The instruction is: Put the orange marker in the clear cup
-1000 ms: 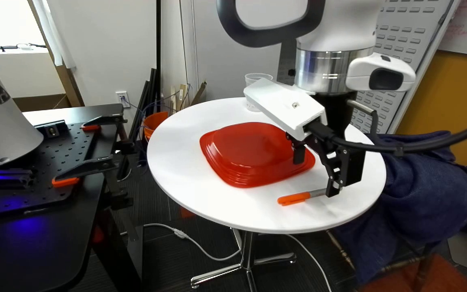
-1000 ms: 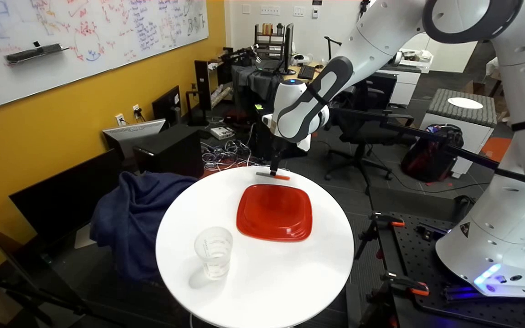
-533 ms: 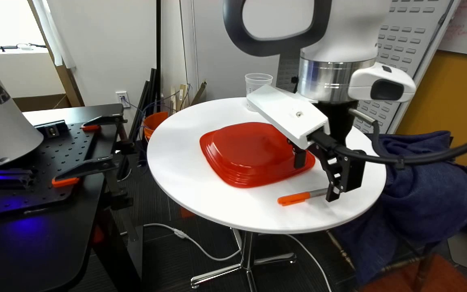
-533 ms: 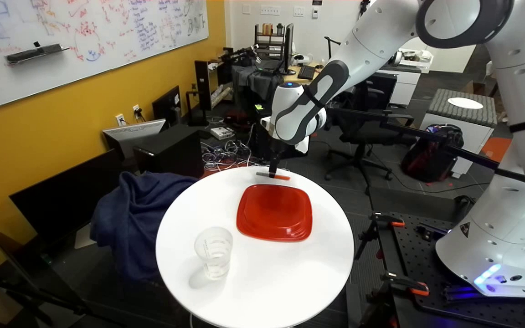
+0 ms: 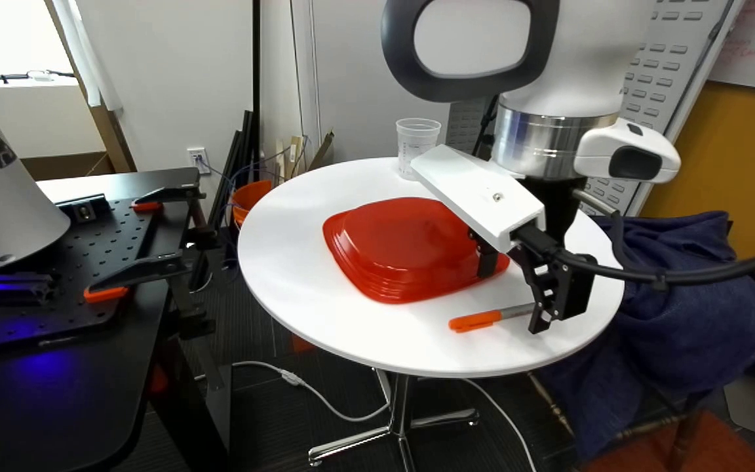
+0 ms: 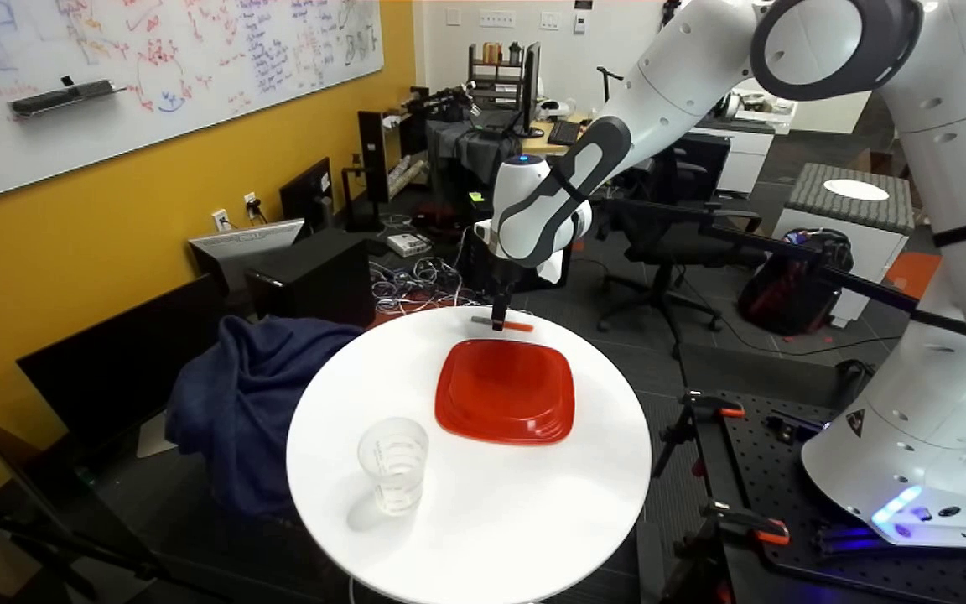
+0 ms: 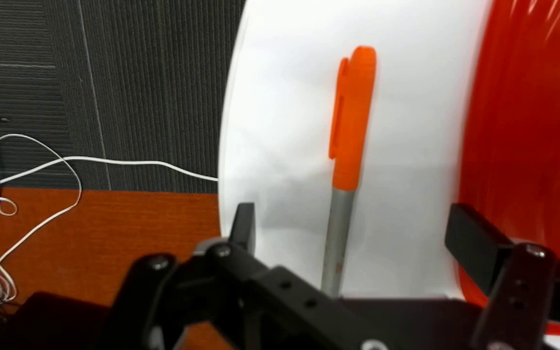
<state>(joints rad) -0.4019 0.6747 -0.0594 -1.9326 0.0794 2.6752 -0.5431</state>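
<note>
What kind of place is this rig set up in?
Looks like a robotics lab, possibly part office: a robot base standing on a perforated mounting plate, a whiteboard full of coloured sketches and handwriting, and a computer keyboard in the background.

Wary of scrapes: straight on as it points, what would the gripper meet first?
Probably the table, the open gripper landing astride the marker; depth is unclear, so one finger might catch the red plate.

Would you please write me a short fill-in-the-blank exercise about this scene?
The orange marker has one orange part and one ____ part.
The clear cup isn't tipped over; it stands ____ on the table.
The square plate is colored ____.
The gripper is not shut but ____.

Missing words: gray; upright; red; open.
</note>
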